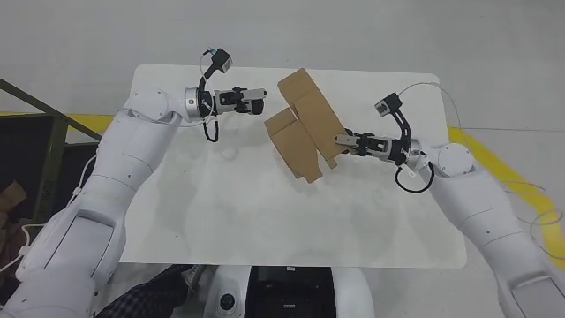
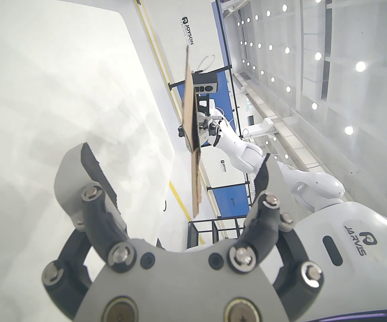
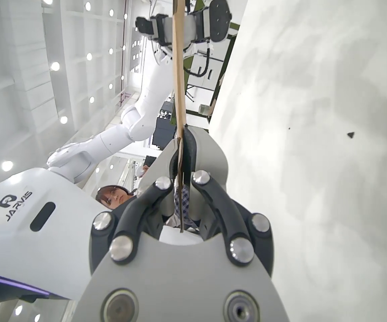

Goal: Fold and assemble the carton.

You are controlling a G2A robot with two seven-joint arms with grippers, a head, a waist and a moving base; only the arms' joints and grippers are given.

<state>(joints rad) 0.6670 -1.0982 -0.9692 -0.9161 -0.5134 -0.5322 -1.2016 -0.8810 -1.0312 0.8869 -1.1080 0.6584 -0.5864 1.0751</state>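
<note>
A flat brown carton, not folded up, hangs above the middle of the white table. My right gripper is shut on its right edge; the right wrist view shows the cardboard sheet edge-on, pinched between the pads. My left gripper is open just left of the carton, apart from it. In the left wrist view the carton appears edge-on beyond the spread fingers, with nothing between them.
The white table has bare surface in front of and to both sides of the carton. A yellow floor line runs past the right end. A dark metal frame stands off the left side.
</note>
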